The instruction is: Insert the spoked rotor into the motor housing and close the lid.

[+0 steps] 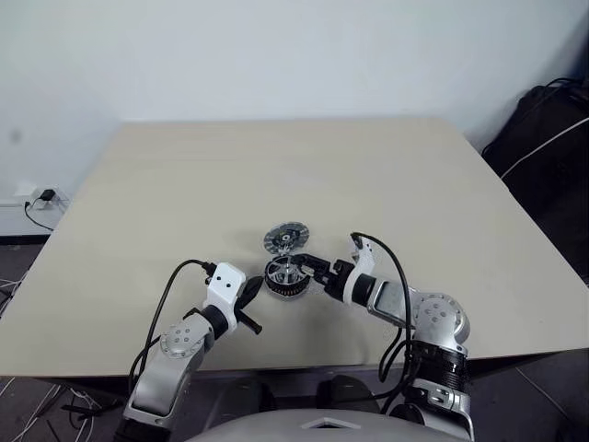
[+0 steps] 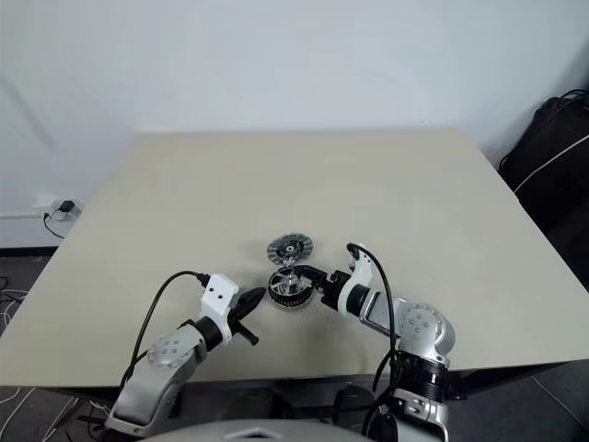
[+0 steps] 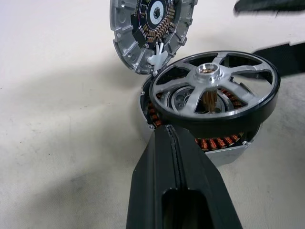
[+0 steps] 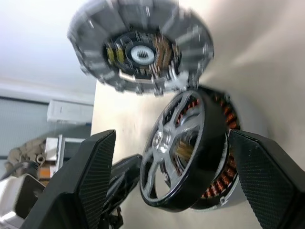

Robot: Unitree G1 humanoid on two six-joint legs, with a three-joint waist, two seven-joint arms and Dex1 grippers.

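Left eye view shows the table point(image 1: 184, 184) carrying the motor housing point(image 1: 283, 281) with the ribbed lid point(image 1: 286, 238) standing just behind it. The spoked rotor point(image 3: 214, 90) rests tilted on the housing, its shaft in the centre. The right end effector point(image 4: 171, 181) is spread either side of the rotor without touching; the left end effector point(image 3: 178, 191), pressed together, is just beside the housing, so pressing the rotor down squarely would likely seat it.

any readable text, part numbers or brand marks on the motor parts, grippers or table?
None readable.
Spoked rotor: bare metal hub and dark rim, no marking.
Lid: ribs and small components around its centre, no legible print.
Motor housing: copper windings, no label.
Left gripper and right gripper: plain black.
Table: blank.
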